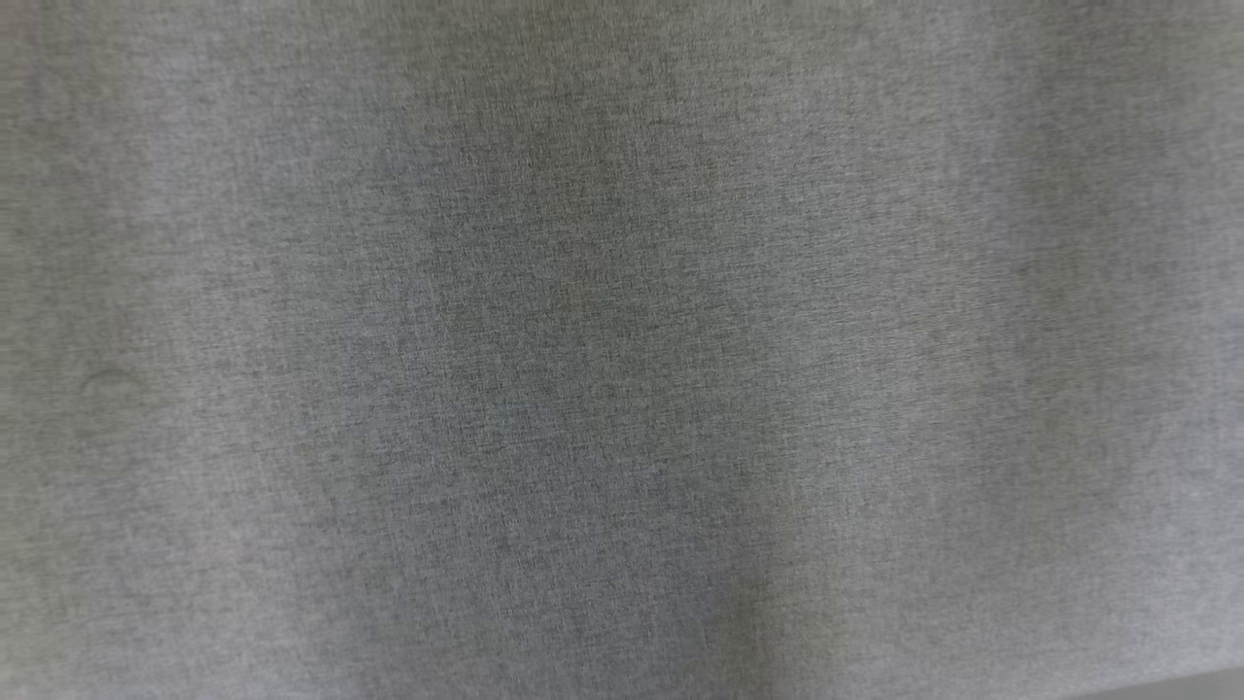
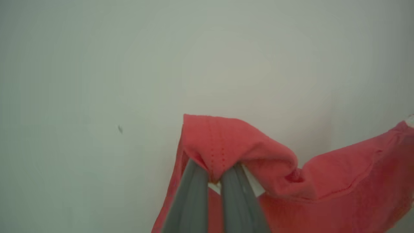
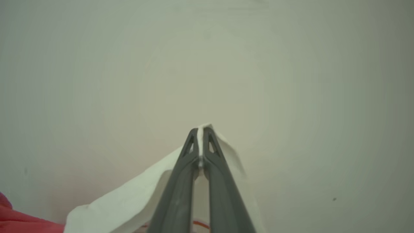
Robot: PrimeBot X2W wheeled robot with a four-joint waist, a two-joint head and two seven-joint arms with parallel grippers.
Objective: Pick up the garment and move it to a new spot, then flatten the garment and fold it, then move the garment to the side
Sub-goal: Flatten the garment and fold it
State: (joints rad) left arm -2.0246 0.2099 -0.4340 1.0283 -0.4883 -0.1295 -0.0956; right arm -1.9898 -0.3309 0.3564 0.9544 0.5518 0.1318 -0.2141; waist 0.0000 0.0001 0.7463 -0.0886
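Left wrist view: I see my left gripper, jaws clamped on a bunched fold of the red garment, which hangs off rightward before a pale surface. On my right gripper, the jaws are closed, pinching the garment's white edge.

The sort of place could not be told for certain. A flat, heathered grey woven cloth surface lay smooth under the head camera, with a darker grey strip at its lower right corner. In the wrist views a plain, pale off-white surface carried one small dark speck. Such plainness suggested an indoor test set-up more than a furnished home.
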